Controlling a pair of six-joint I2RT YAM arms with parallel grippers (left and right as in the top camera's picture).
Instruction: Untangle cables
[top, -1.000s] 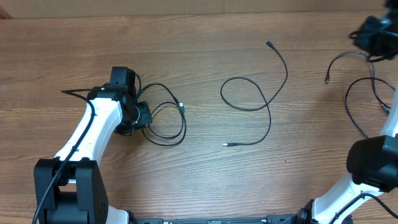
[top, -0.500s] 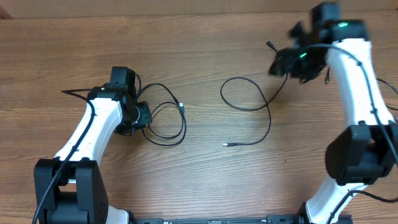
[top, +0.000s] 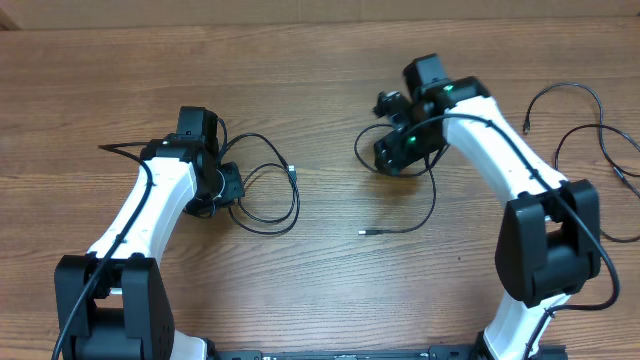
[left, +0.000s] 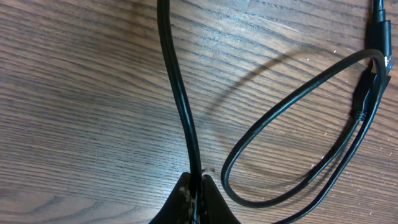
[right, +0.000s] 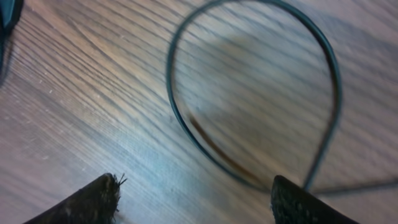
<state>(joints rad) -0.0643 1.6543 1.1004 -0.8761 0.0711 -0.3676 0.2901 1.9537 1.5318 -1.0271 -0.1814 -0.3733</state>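
Several thin black cables lie on the wooden table. My left gripper (top: 230, 190) is shut on the left cable (top: 296, 200), which loops to its right and ends in a small plug (top: 292, 172). In the left wrist view the gripper (left: 196, 184) pinches the cable (left: 176, 87), and a loop of it (left: 292, 102) lies beside the jaws. My right gripper (top: 396, 156) hovers open over the loop of the middle cable (top: 434, 200), whose silvery plug (top: 366, 232) rests nearer the front. In the right wrist view the gripper (right: 196, 194) holds nothing, and the cable loop (right: 170, 87) lies just ahead.
Two more cables (top: 565, 88) (top: 560, 170) lie loose at the far right, near the table edge. A thick black arm cable (top: 120, 149) sticks out left of the left arm. The table's back edge (top: 320, 22) runs along the top.
My right arm has swung from the far right edge leftward to the middle cable's loop, and its jaws have opened. The left arm and its cable have not moved.
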